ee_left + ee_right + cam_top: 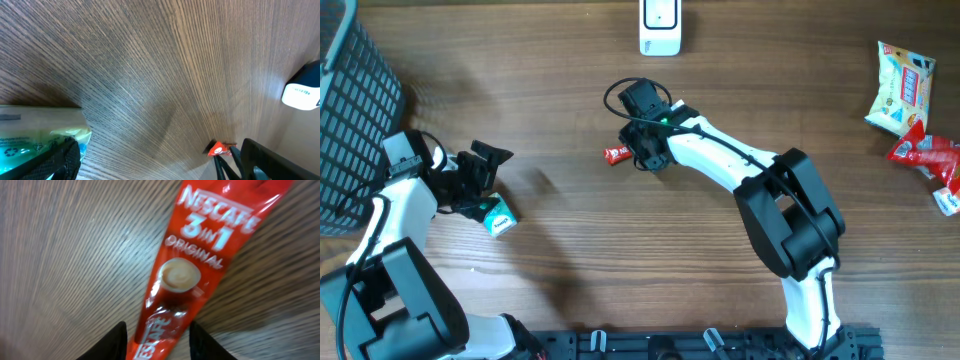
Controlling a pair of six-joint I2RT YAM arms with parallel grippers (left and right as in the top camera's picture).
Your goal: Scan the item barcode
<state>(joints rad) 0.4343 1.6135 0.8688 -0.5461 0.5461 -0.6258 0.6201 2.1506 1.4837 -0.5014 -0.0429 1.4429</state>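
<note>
Right gripper (156, 336) low, straddling red coffee sachet (190, 275).

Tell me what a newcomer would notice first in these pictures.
The red Nescafe sachet fills the right wrist view, lying on the wood table between the right gripper's fingers near table centre. At far left, the left gripper hangs open by a teal packet, beside a dark basket.

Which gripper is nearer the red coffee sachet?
Right. The right gripper is directly over the sachet, fingers either side of it. The left gripper is far off, by the green packet.
</note>
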